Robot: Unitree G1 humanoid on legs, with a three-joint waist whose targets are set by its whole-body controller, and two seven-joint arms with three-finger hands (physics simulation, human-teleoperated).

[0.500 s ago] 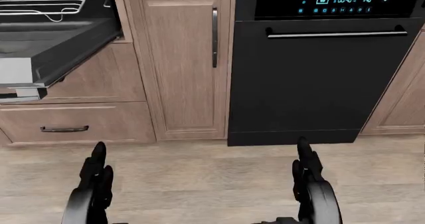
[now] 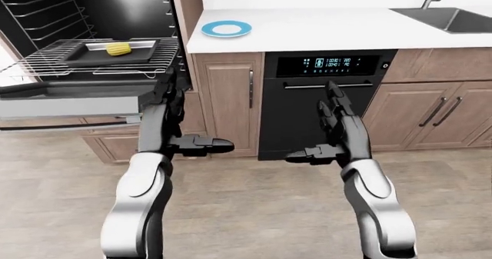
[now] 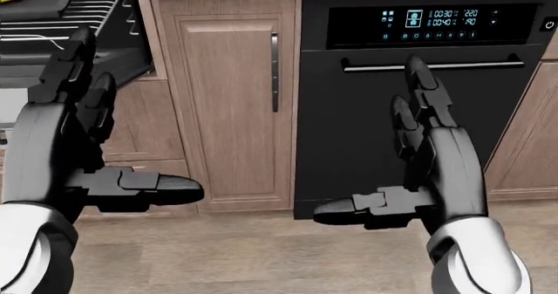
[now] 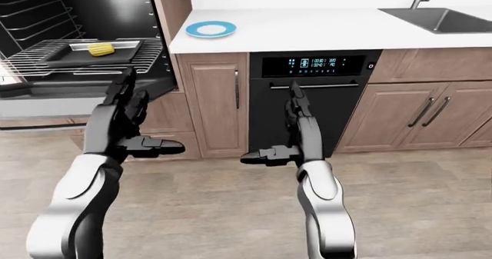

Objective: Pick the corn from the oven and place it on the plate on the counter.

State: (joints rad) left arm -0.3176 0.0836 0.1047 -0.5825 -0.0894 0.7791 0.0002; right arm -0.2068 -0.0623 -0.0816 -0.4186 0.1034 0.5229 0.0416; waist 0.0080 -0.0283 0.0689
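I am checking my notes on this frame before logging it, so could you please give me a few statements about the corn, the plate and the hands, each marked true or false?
1. The corn lies on a dark tray on the pulled-out oven rack. True.
2. The plate on the counter already holds the corn. False: the plate is bare; the corn is on the tray.
3. The left hand is closed round the corn. False: it is open and apart from the corn, lower in the left-eye view.
4. The right hand is open and holds nothing. True.
5. The sink lies at the counter's right end in the left-eye view. True.
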